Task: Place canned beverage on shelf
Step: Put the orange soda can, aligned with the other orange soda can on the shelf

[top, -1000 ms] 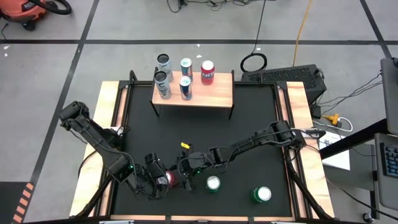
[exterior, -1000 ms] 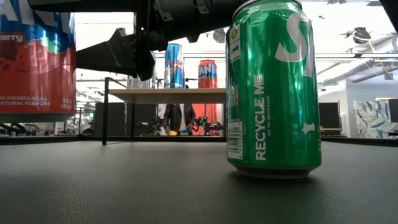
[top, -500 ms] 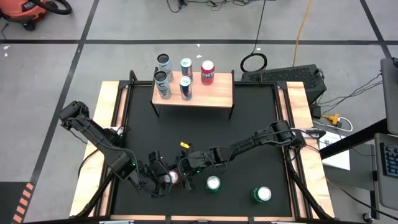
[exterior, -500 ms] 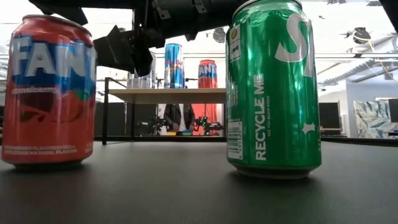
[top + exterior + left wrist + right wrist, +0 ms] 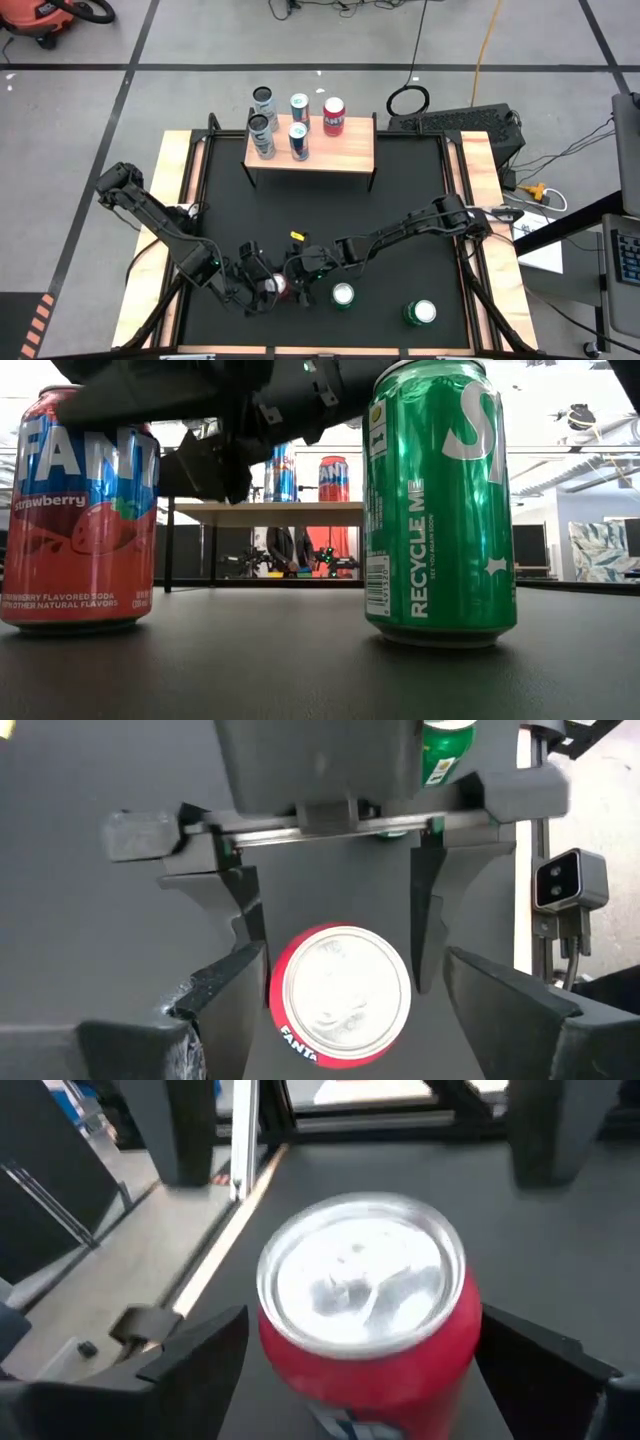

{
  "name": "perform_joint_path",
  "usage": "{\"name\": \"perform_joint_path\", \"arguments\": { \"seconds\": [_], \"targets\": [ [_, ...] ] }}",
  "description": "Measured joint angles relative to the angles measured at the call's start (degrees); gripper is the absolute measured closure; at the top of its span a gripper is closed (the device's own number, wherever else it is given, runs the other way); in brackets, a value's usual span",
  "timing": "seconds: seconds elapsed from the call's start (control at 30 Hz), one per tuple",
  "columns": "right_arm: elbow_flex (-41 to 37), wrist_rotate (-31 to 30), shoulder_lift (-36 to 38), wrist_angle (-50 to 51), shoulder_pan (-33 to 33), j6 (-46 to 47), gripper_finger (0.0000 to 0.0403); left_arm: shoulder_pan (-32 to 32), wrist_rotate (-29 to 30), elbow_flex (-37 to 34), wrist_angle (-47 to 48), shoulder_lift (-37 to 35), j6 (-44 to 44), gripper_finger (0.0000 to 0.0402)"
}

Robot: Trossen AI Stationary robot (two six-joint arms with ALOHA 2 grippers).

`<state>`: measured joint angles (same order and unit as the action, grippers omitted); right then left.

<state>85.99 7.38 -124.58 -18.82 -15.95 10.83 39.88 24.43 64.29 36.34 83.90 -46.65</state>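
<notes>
Left arm stretched low from the table's left edge toward the near middle; left gripper at the red can, fingers spread wide on either side of it, gaps visible on both sides, not clamped. Right arm reaching in low from the right edge, elbow bent; right gripper just beside the same can on its other side, fingers apart with the can between them, not touching it as far as visible.

Red can upright on the black mat near the front edge, silver top with pull tab, red body, strawberry soda label. Two green cans upright to its right, near front edge.

Shelf at the far side of the table, well apart from the red can; light wood top, black legs. Five cans standing on or beside it, clustered toward its left half: two silver, two blue, one red.
</notes>
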Motion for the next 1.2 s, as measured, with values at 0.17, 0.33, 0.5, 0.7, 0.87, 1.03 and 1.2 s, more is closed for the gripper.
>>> {"name": "perform_joint_path", "arguments": {
  "seconds": [0.17, 0.33, 0.5, 0.7, 0.87, 1.03, 1.2],
  "targets": [
    [0.00, 0.18, -1.02, -0.80, -0.02, 0.29, 0.0048, 0.00, -0.05, -0.02, 0.16, 0.02, -1.03, 0.0103],
    [-0.02, 0.21, -1.85, -2.41, -0.02, 0.46, 0.0049, 0.00, -0.15, -0.04, 0.19, 0.04, -1.03, 0.0103],
    [-0.02, 0.22, -2.04, -3.03, -0.02, 0.43, 0.0050, 0.00, -0.17, -0.07, 0.17, 0.04, -1.05, 0.0103],
    [-0.02, 0.19, -2.07, -3.12, -0.02, 0.42, 0.0061, 0.00, -0.17, -0.07, 0.17, 0.04, -1.05, 0.0103],
    [-0.02, 0.17, -2.07, -3.14, 0.00, 0.35, 0.0092, 0.00, -0.17, -0.07, 0.17, 0.04, -1.08, 0.0103],
    [-0.02, 0.17, -2.07, -3.25, -0.02, 0.34, 0.0115, 0.00, -0.17, -0.09, 0.17, 0.07, -1.08, 0.0103],
    [-0.02, 0.17, -2.07, -3.38, -0.02, 0.40, 0.0116, 0.00, -0.17, -0.09, 0.17, 0.09, -1.35, 0.0103]
  ]
}}
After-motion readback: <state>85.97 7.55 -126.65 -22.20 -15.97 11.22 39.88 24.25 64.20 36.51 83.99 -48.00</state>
